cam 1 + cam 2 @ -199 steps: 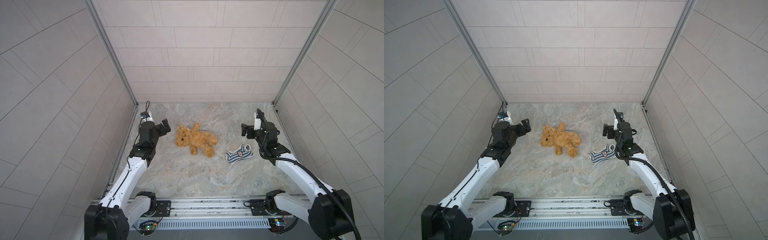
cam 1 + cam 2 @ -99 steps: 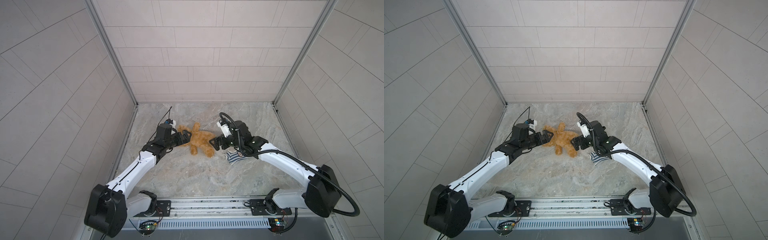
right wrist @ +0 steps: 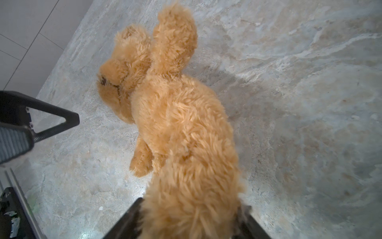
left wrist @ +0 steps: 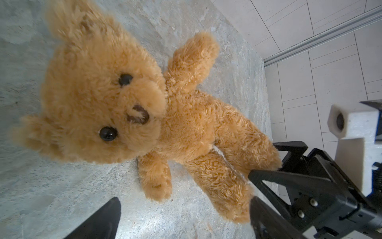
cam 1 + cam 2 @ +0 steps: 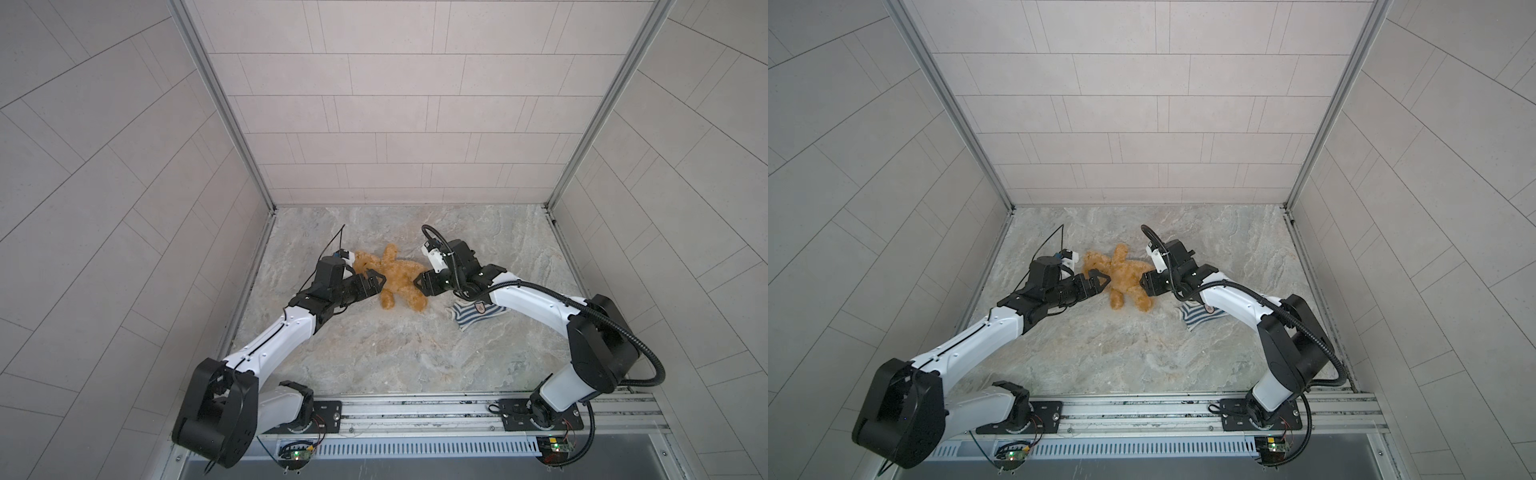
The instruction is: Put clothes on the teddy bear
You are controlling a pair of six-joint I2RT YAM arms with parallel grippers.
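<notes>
Clamping one leg of the teddy bear mid-bench, the right gripper is holding it; the left gripper is gaping wide alongside.

**A:** What's the surface like on your feed?

**B:** I've got a grey-beige marbled tabletop with pale veining.

**A:** And lying on it?

**B:** I see the teddy bear on its back, face up, with its head toward the left in both top views. To its right, apart from it, a blue-and-white striped shirt lies rumpled and partly hidden.
</notes>
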